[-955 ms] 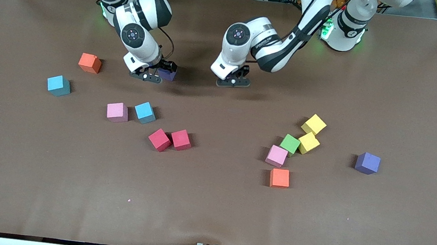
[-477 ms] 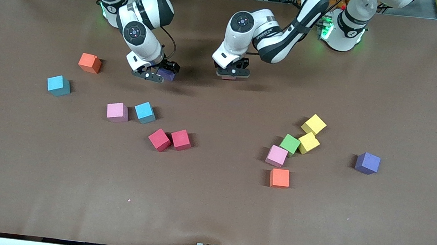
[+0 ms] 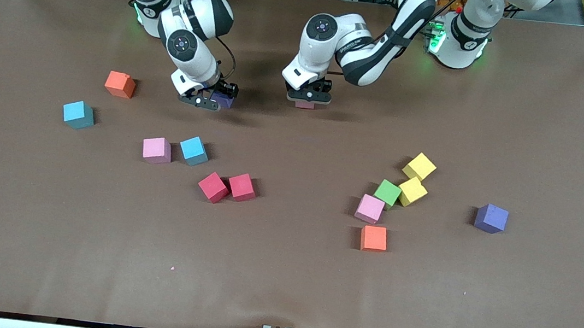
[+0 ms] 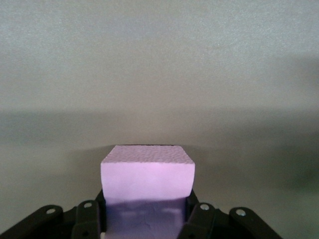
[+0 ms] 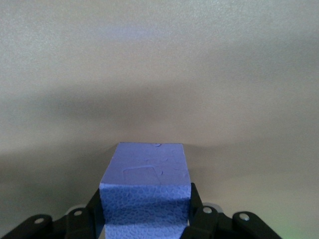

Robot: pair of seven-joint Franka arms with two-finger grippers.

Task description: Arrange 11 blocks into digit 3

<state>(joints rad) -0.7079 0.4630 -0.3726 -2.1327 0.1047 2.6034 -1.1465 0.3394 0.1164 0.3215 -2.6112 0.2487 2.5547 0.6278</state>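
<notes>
two franka arms handle foam blocks over a brown table.

the left gripper is clamped on a pink block, held over the table's middle toward the robots' bases; the right gripper is closing around a purple block toward the right arm's end. scattered loose on the matte brown cloth: an orange block, two light blue, a pink and two touching red blocks; toward the left arm's end, two yellow, a green, a pink, an orange and a lone purple block. no digit is formed yet. metal framing and cables edge the table.
</notes>
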